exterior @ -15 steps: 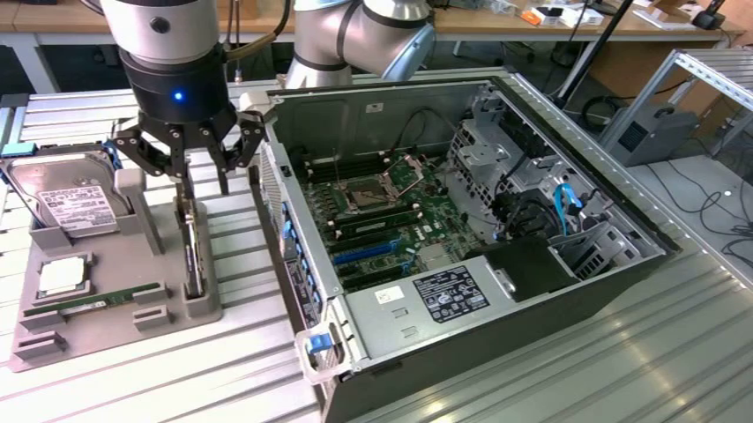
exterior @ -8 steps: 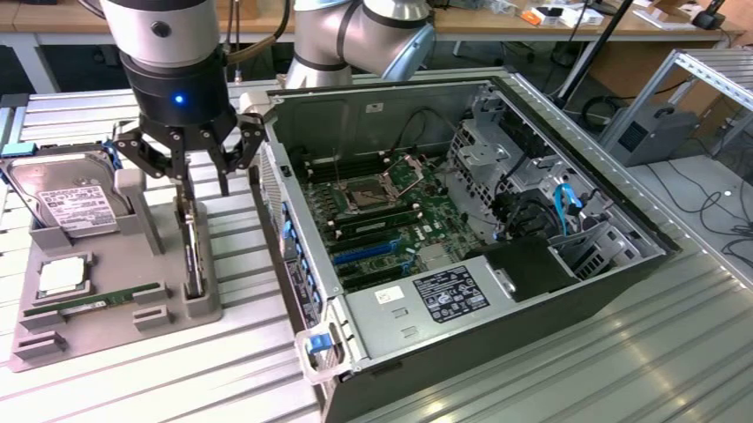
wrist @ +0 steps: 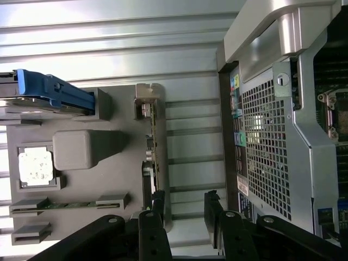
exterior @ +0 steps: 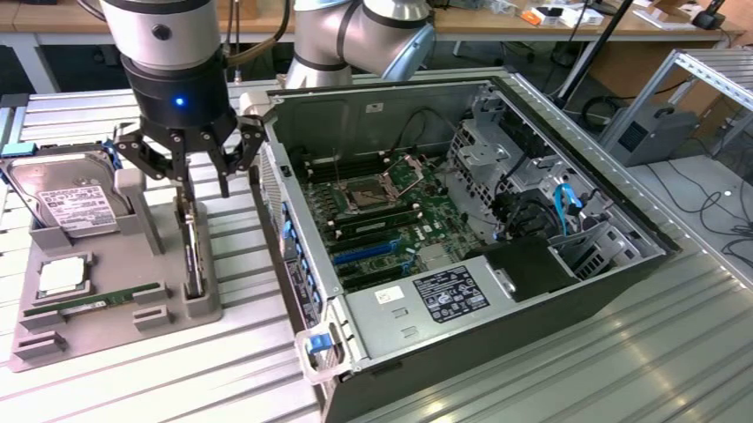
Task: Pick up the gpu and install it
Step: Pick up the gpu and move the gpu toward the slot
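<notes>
The jaws hang spread wide and empty above the gpu (exterior: 190,247); it stands on edge in a slot of the grey holder tray (exterior: 118,308) beside the open computer case (exterior: 389,88), presumably so its top edge can be pinched from above.

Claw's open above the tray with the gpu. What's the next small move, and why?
Probably nudge the claw sideways, away from the computer case, before descending. It hangs open above the gpu, standing on edge in the grey tray, but in the wrist view the card lines up with one fingertip, not the gap, so lowering now might strike it.
</notes>
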